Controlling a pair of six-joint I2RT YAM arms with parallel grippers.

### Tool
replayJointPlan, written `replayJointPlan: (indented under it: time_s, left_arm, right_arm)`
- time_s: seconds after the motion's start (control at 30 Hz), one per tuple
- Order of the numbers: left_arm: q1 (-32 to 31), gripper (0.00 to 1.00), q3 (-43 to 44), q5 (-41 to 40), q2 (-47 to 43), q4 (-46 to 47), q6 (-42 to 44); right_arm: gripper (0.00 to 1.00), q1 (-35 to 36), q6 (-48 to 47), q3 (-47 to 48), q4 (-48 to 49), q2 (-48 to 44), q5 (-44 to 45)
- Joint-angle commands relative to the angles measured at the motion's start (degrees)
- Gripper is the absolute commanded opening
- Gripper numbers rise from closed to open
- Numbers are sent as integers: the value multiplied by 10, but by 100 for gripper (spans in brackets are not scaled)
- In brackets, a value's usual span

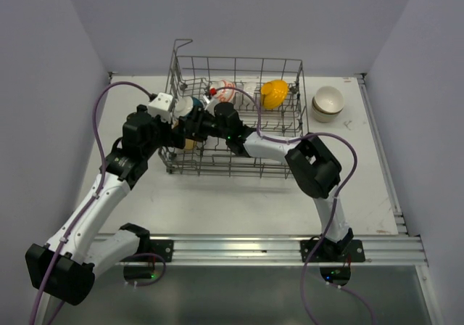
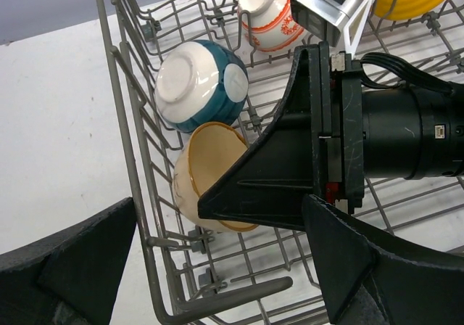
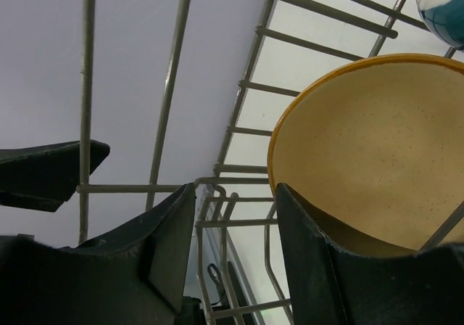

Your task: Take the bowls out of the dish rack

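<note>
Dish rack (image 1: 239, 133) on table (image 1: 217, 209). Inside: yellow bowl (image 1: 274, 93) and patterned bowl (image 1: 223, 91) at back, teal bowl (image 2: 201, 84) and beige bowl (image 2: 206, 169) at L end, tipped on side. Two stacked bowls (image 1: 328, 101) on table R of rack. Glazed ceramic, so prob. stiff, slick, chippable, light enough for one arm. Right gripper (image 3: 233, 194) spread, nothing pinched, one finger (image 3: 312, 252) at beige rim; best hold = pinch across that rim wall. Left gripper (image 2: 219, 202) spread wide, empty, by rack's L end.
</note>
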Motion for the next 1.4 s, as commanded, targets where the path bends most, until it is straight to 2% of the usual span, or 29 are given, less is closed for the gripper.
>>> replayJointPlan:
  time_s: [0.0, 0.23, 0.57, 0.8, 1.03, 1.23, 1.33, 1.37]
  left_arm:
    - [-16, 100, 10, 63, 0, 22, -2]
    - [-17, 100, 10, 63, 2, 21, -2]
    - [-17, 100, 10, 60, 3, 20, -2]
    - [-17, 100, 10, 50, 3, 19, -4]
    - [-17, 100, 9, 38, 0, 23, -11]
    - [-17, 100, 9, 40, 1, 21, -12]
    - [-17, 100, 10, 41, 0, 22, -12]
    - [-16, 100, 10, 40, 1, 22, -12]
  right_arm:
    - [53, 14, -10, 0, -23, 55, -9]
    - [57, 13, -95, 36, -131, 56, 17]
    - [57, 18, -148, 49, -145, 45, 16]
    - [57, 35, -223, 98, -213, 45, 34]
    - [54, 48, -243, 107, -232, 50, 64]
    - [38, 48, -254, 127, -247, 57, 83]
    - [25, 48, -263, 136, -259, 59, 88]
    - [13, 49, -265, 137, -262, 58, 87]
